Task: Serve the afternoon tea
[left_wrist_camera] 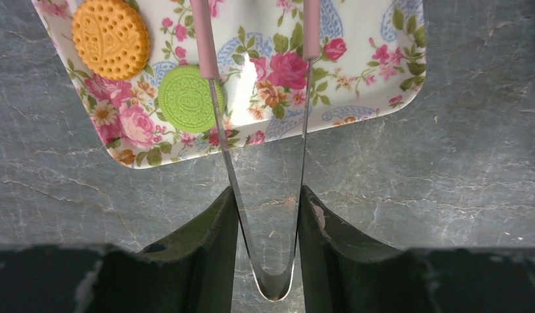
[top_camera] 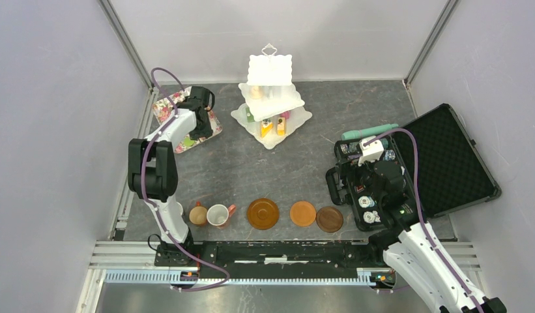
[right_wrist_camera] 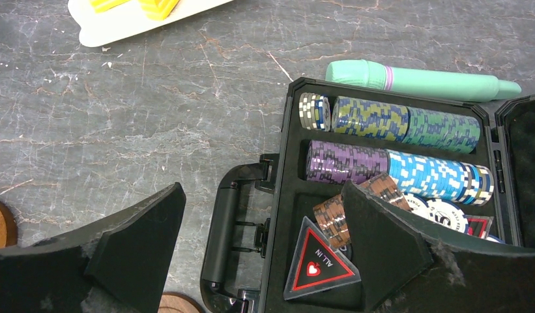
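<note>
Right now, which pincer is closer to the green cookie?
Left. The left pincer, gripping tongs, hovers by the green cookie; the right pincer is far off, over the chip case.

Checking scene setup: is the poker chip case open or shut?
Open. The case has its lid laid back flat to the right, and rows of chips show inside.

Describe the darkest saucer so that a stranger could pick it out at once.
On the grey table, a row of saucers lies along the near edge, between the mugs and the open black case. The darkest saucer ends the row beside the case; it is deep brown, its neighbours lighter orange.
</note>
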You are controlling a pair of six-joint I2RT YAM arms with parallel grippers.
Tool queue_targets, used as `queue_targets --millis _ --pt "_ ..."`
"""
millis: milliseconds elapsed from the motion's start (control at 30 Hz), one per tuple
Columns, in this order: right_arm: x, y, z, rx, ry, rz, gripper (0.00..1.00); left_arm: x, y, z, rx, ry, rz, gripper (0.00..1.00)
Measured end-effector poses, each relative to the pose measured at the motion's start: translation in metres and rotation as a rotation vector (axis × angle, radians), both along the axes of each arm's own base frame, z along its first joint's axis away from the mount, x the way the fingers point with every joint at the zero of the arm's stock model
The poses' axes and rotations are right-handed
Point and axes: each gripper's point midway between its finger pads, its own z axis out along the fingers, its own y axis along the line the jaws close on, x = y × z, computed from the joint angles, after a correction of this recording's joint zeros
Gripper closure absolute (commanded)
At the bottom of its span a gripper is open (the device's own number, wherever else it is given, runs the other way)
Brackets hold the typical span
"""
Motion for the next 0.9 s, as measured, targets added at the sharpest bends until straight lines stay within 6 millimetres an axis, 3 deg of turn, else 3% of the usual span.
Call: queue_targets --millis 67,200,500,900 --pt "0.000 0.000 0.000 0.000 0.001 0.002 0.02 -0.004 0.000 -0.006 0.003 0.003 -0.001 0.80" --pt "0.000 0.001 0.000 0.002 -0.001 0.005 0.02 -0.005 0.000 -0.011 -0.005 0.002 0.014 0.61" --pt "-0.001 0.001 0.001 0.006 -0.005 0.009 0.02 0.000 -0.004 -0.016 -0.040 -0.030 0.039 0.28" --pt "-0.001 0.004 -0.001 0.008 0.005 0.018 0.02 0.016 -0.003 -0.011 -0.081 -0.095 0.063 0.20"
